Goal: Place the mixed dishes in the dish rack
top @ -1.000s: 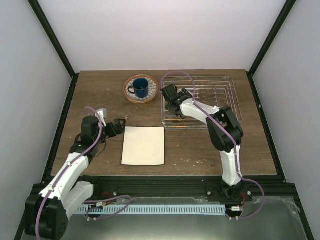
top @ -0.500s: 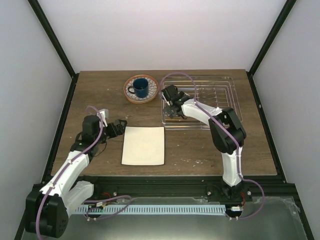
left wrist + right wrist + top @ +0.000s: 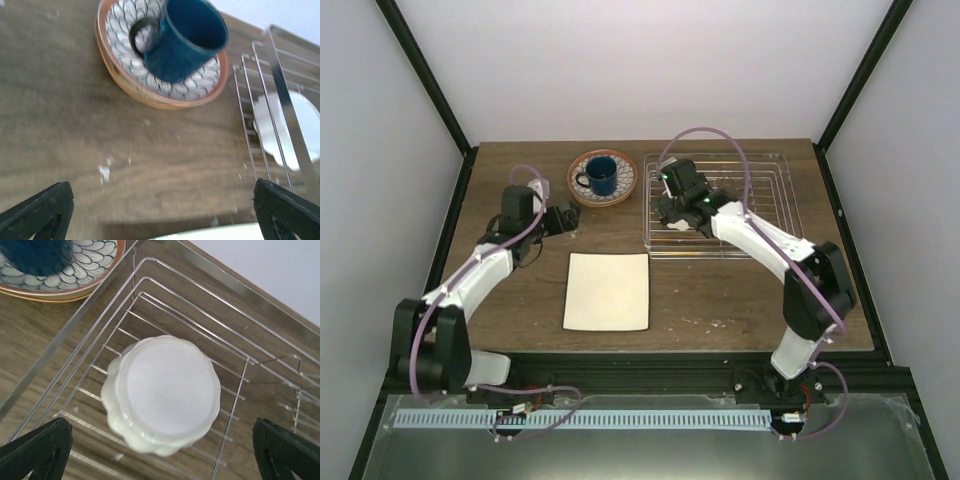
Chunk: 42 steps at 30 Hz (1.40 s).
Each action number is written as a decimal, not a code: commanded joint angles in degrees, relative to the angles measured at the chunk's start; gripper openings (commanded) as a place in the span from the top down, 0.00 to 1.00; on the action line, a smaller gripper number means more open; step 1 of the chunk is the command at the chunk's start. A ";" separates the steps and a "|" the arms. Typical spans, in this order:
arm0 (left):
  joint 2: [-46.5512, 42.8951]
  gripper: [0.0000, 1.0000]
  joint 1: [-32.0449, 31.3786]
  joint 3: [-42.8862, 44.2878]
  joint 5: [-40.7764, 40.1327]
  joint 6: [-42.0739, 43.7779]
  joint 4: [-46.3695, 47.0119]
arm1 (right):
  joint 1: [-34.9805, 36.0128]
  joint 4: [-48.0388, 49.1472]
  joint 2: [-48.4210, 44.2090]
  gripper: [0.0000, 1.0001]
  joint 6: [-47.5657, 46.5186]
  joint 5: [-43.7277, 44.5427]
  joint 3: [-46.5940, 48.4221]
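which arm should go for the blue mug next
Left, most likely. The left pincer, open, faces the mug on the patterned plate from close by. The right pincer hangs open over the white bowl in the rack.

I'm looking at a dark wooden table (image 3: 700, 290). Ahead of my left fingers (image 3: 37, 210) the patterned plate (image 3: 117, 60) sits on the wood, with white specks (image 3: 104, 172) in between, crumbs perhaps. The wire dish rack (image 3: 770, 200) rests beneath my right fingers (image 3: 37, 445). The cream rectangular plate (image 3: 607, 291) lies flat behind both pairs, toward the bases.
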 commanded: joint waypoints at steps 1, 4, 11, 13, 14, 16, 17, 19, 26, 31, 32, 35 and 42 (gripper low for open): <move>7.63 0.00 -0.10 10.08 -5.92 5.39 0.38 | 0.37 -2.38 -8.29 0.00 10.70 -6.73 -5.16; 12.41 0.00 -0.33 18.07 -5.52 8.98 -1.26 | 0.37 -1.14 -13.87 0.00 13.76 -9.48 -10.51; 24.31 0.00 -1.74 34.07 6.87 19.63 -4.64 | 0.37 -0.38 -19.93 0.00 16.33 -12.60 -17.66; 28.21 0.00 -3.53 38.00 6.76 23.69 -6.60 | 0.38 -0.05 -21.20 0.00 16.87 -13.91 -19.13; 29.22 0.00 -4.49 39.67 6.26 25.20 -7.24 | 0.39 -0.04 -21.94 0.00 17.34 -14.35 -19.79; 32.47 0.00 -6.20 42.60 5.01 28.52 -8.77 | 0.45 -0.08 -23.39 0.00 18.07 -14.82 -21.18; 33.87 0.00 -6.86 44.20 4.16 29.76 -9.87 | 0.46 -0.12 -24.11 0.00 18.35 -14.87 -21.91; 36.69 0.00 -7.97 47.69 1.97 32.18 -12.70 | 0.45 -0.45 -25.76 0.00 18.68 -14.45 -23.44; 44.70 0.00 -10.78 56.62 -7.90 37.47 -20.25 | 0.46 -1.00 -29.74 0.00 20.61 -13.24 -28.68; 47.20 0.00 -10.83 58.86 -12.28 37.05 -21.76 | 0.46 -1.46 -30.62 0.00 21.27 -13.34 -30.05; 48.28 0.00 -10.83 59.75 -13.65 37.12 -22.41 | 0.41 -1.56 -30.66 0.00 21.24 -13.32 -30.23; 50.75 0.00 -10.83 62.72 -15.73 37.32 -24.23 | 0.46 -1.78 -31.14 0.00 21.65 -13.39 -30.39; 56.00 0.00 -10.83 66.39 -16.07 37.49 -25.85 | 0.46 -2.44 -31.99 0.00 22.02 -13.08 -30.32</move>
